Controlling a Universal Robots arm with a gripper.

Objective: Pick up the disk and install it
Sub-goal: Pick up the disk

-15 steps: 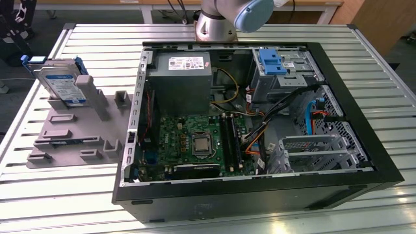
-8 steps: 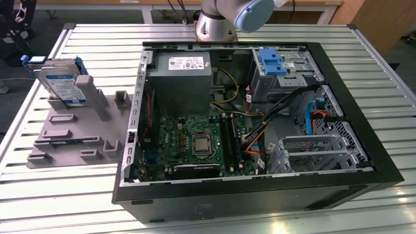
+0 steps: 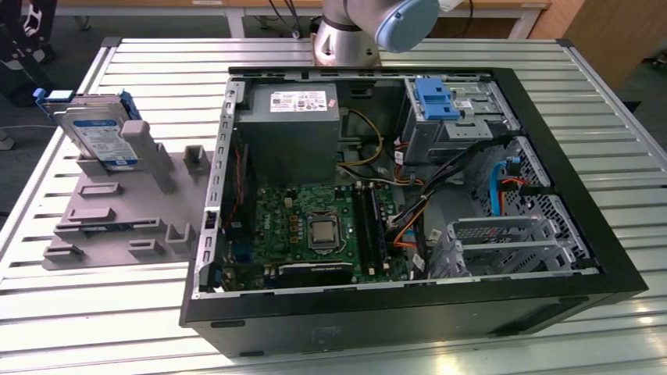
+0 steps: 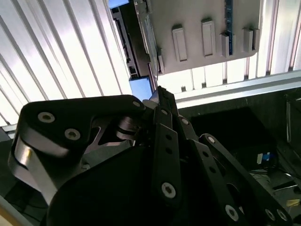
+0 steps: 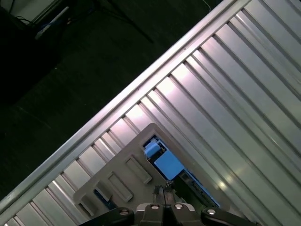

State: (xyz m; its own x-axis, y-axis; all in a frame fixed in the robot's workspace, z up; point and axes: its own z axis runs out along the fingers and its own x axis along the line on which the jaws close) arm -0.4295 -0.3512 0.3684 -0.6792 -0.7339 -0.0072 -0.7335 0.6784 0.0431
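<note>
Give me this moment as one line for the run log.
stage: disk not yet picked up | disk: standing in grey holder beside open computer case | end effector: shut, empty, above holder

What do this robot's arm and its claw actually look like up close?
The arm is a round, silver-grey metal tube with a pale blue cap on its joint. In the second wrist view, the gripper is matt black. It is made of flat bars with rounded ends, linked like scissor joints and pinned with shiny silver screw heads, with some bare grey metal between them.
</note>
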